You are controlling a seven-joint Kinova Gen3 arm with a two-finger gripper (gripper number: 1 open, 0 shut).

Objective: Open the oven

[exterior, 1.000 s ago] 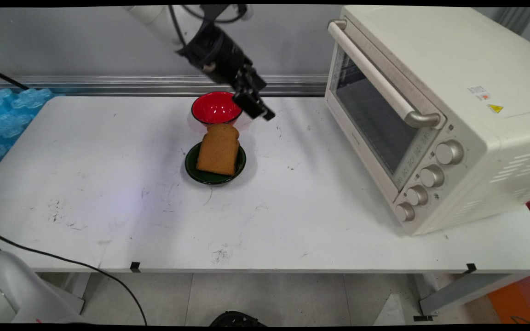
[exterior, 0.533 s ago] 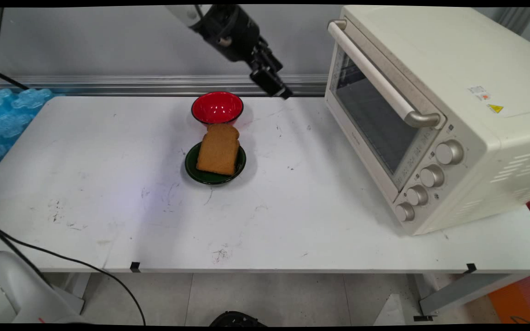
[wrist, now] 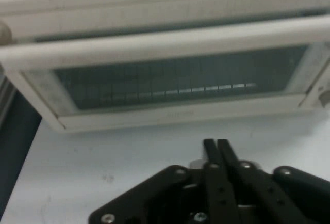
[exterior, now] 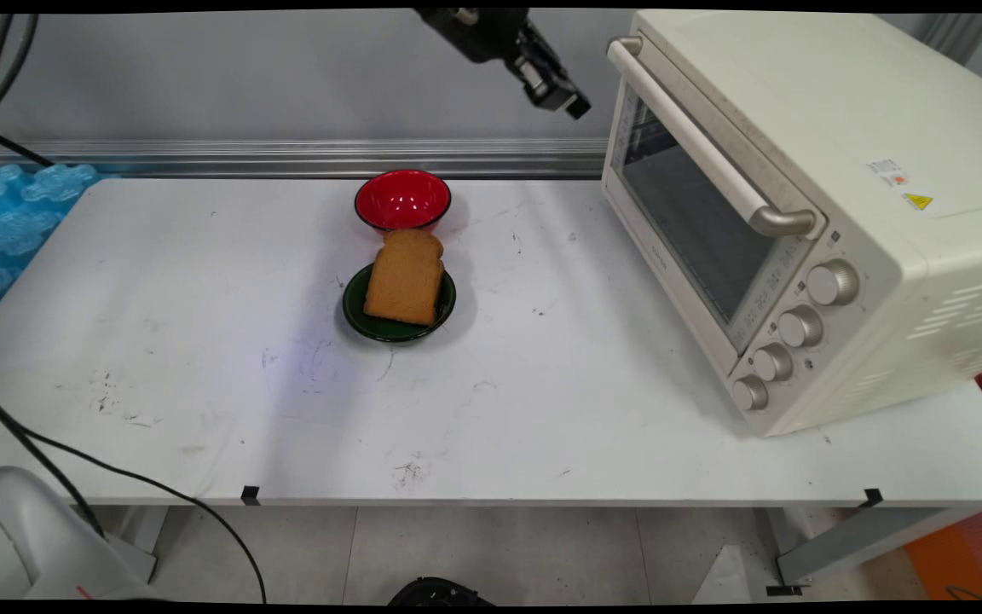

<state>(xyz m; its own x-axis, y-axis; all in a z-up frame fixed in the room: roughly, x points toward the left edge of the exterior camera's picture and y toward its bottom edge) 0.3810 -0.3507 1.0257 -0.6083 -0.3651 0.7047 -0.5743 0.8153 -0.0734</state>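
Observation:
My black gripper (exterior: 574, 106) hangs high near the picture's top, just left of the cream toaster oven (exterior: 806, 205) and level with the upper end of its door handle (exterior: 696, 136). The hand view looks straight at the oven's closed glass door (wrist: 170, 82) and its handle (wrist: 165, 41). There my gripper (wrist: 216, 144) is shut, fingers pressed together with nothing between them. A little left of centre on the table, a slice of brown bread (exterior: 406, 277) lies on a dark green plate (exterior: 357, 311), with a red bowl (exterior: 402, 199) right behind it.
The oven stands on the right part of the white table (exterior: 201, 341), with several knobs (exterior: 789, 328) down its front. Blue bubble wrap (exterior: 5, 222) lies off the table's left end. A black cable (exterior: 116, 486) hangs across the near left corner.
The gripper has risen and swung right, from just above the red bowl to a spot beside the oven's handle. Bread, plate, bowl and oven have not moved.

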